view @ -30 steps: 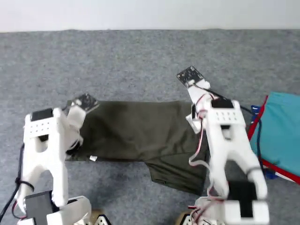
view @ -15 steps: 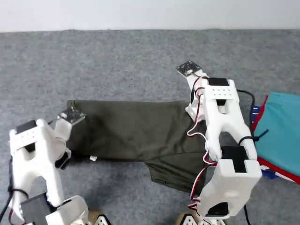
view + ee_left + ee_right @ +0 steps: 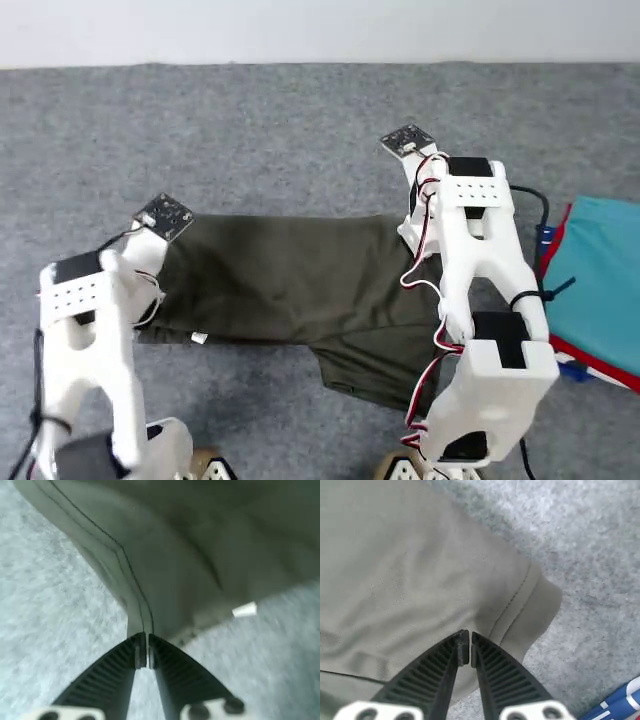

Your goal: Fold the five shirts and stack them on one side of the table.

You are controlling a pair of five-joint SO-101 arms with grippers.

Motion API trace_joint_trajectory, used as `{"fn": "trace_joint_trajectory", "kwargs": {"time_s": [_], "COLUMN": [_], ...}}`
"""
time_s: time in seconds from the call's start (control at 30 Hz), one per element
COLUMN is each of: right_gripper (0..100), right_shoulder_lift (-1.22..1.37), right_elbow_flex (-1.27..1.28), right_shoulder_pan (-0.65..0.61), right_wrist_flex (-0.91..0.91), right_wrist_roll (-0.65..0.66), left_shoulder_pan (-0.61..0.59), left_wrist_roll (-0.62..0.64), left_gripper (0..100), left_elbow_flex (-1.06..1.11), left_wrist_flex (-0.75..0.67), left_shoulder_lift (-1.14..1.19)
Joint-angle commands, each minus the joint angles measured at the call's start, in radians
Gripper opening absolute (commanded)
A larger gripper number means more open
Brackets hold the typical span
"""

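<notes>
Left gripper (image 3: 142, 650) is seen pressed together on the hem at one end of the olive shirt (image 3: 290, 280), with a thin fold of fabric pinched between the tips. The right gripper (image 3: 465, 647) is likewise closed on cloth at the opposite end of that shirt, just beside a stitched sleeve cuff (image 3: 530, 610). The olive shirt is laid flat on the grey surface (image 3: 300, 120), partly folded, with one flap spread out from one of its long edges. A teal shirt (image 3: 600, 290) is lying apart from it, beyond the end held by the right gripper.

A fold is judged to be in hand. For it to be done well, both ends should be lifted together and only just clear of the surface, so that the cloth is drawn taut between the two pinches and no sag or twist is introduced. The held edge should then be carried across the shirt's body and laid down square with the opposite edge before either pinch is released. Little fabric appears to be held at the left end, so a slip is to be guarded against and a slow, even pull is advised.
</notes>
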Motion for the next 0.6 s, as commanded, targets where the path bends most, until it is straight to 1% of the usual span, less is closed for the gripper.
{"fn": "trace_joint_trajectory", "kwargs": {"time_s": [0.0,0.13,0.23,0.33,0.57], "right_gripper": [1.0,1.0,1.0,1.0,1.2], "right_shoulder_lift": [-0.007,-0.005,-0.005,-0.005,-0.013], "right_elbow_flex": [-0.044,-0.044,-0.044,-0.044,-0.049], "right_shoulder_pan": [-0.005,-0.002,0.001,0.001,-0.007], "right_wrist_flex": [0.002,0.004,0.004,0.004,0.001], "right_wrist_roll": [-0.009,-0.009,-0.008,-0.008,-0.008], "left_shoulder_pan": [0.005,-0.071,-0.12,-0.135,-0.118], "left_wrist_roll": [0.012,0.006,-0.005,-0.057,-0.057], "left_gripper": [2,2,2,1,1], "left_elbow_flex": [-0.013,-0.051,-0.062,-0.061,-0.064], "left_wrist_flex": [-0.061,-0.064,-0.034,0.014,0.032], "left_shoulder_lift": [0.141,0.282,0.298,0.242,0.035]}}
